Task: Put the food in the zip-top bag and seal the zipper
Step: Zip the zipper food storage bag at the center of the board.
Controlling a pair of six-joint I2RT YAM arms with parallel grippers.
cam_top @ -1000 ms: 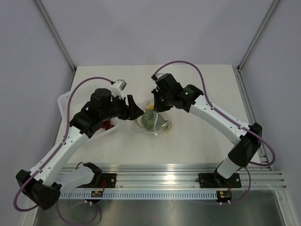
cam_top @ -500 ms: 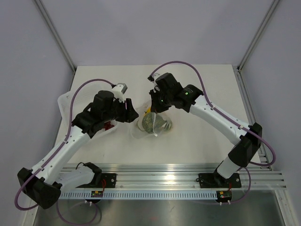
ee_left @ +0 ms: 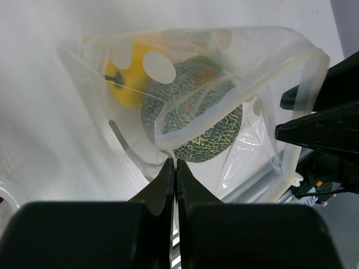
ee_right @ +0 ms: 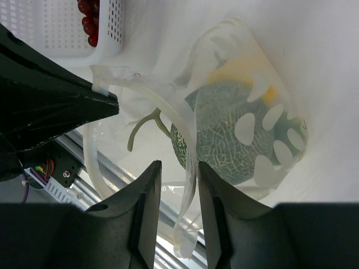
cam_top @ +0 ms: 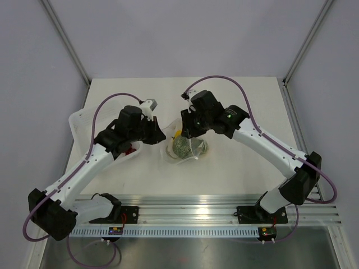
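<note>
Jaws: left gripper pinched shut on the zip-top bag film; right gripper narrow, with the zipper strip running between its fingers. I cannot tell if it clamps.
I see the bag mid-table between both arms, floppy, clear and cream-dotted, mouth gaping. Inside, the netted grey-green round fruit touches the smooth yellow ball. A white perforated tray sits nearby.

— Where is the zip-top bag?
— In the middle of the table, right of the tray, which sits at the left edge.
— And the food?
— Both pieces in the bag: the bigger fruit in front, the ball just behind it, slightly leftward
</note>
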